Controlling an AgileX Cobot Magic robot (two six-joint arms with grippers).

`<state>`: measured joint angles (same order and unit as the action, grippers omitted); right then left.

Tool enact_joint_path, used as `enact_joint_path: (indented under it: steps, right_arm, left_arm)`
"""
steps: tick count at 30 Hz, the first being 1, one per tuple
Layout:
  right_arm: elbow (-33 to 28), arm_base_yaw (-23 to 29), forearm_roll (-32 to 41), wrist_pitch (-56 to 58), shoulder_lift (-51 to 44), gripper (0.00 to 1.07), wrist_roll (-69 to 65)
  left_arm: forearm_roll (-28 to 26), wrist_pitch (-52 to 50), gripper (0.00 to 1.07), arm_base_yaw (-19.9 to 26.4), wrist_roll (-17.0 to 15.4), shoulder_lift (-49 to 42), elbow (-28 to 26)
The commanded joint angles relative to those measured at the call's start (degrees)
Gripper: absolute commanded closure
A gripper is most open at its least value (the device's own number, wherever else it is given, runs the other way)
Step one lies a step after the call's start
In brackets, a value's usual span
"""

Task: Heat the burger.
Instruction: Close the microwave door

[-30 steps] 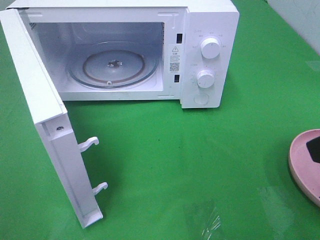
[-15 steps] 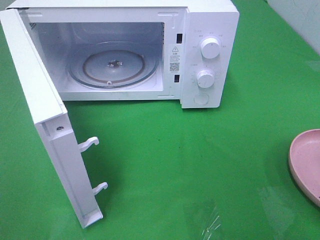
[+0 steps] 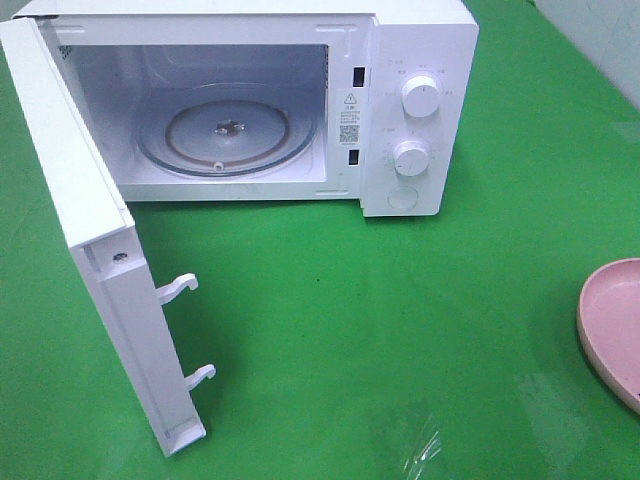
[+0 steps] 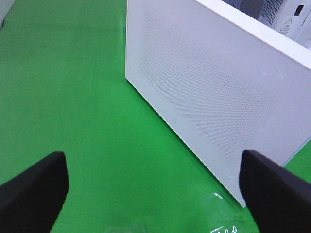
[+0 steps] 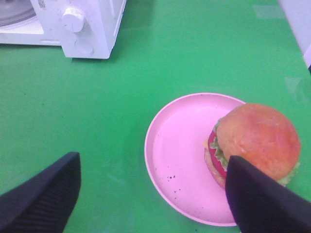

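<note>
**Both sets of fingers spread wide, burger sitting on its plate**

The right gripper (image 5: 153,194) has its dark fingers (image 5: 41,194) spread far apart with nothing between them, hanging over the green worktop (image 5: 194,48). One finger sits just in front of the burger (image 5: 255,141) in the right wrist view, overlapping its edge in the picture, though whether it actually touches can't be told. The burger itself is upright on the pink plate (image 5: 180,145), off to one side of it rather than centred: glossy brown bun on top, a bit of red tomato and green lettuce peeking out the side. The other half of the plate is bare.

The left gripper (image 4: 153,194) is the same story: fingers (image 4: 34,194) spread wide, gripping nothing, above the green worktop just beside the microwave door (image 4: 214,97), whose dotted white outer face fills the upper right of that view.

From the high camera, neither gripper shows up. The white microwave (image 3: 420,60) stands at the back of the worktop with its door swung fully open toward the front left, two latch hooks (image 3: 178,288) sticking out of the door's edge. Inside, the glass turntable (image 3: 228,130) has nothing on it. Two round knobs (image 3: 420,97) sit on the control panel at the right. The pink plate only pokes in at the right edge of this view, well apart from the microwave, and the burger isn't visible there.
</note>
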<state>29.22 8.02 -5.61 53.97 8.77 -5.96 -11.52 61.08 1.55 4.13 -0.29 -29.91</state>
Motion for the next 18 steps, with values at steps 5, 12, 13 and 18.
enact_joint_path:
  steps: [5, 12, 13, 18]
  right_arm:
    - [-1.3, -4.6, 2.8, 1.1, -8.9, 0.31, 2.1]
    - [-1.2, -5.6, 2.8, 1.1, -10.5, 0.31, 1.9]
    - [-1.2, -5.6, 2.8, 1.1, -10.5, 0.31, 1.9]
    - [-1.2, -5.6, 2.8, 1.1, -10.5, 0.31, 1.9]
  left_arm:
    - [-0.2, -0.5, 0.19, 0.2, -0.2, -0.2, 0.2]
    - [-0.4, -0.5, 0.19, 0.2, -0.2, -0.3, 0.2]
    - [-0.4, -0.5, 0.19, 0.2, -0.2, -0.3, 0.2]
    - [-0.4, -0.5, 0.19, 0.2, -0.2, -0.3, 0.2]
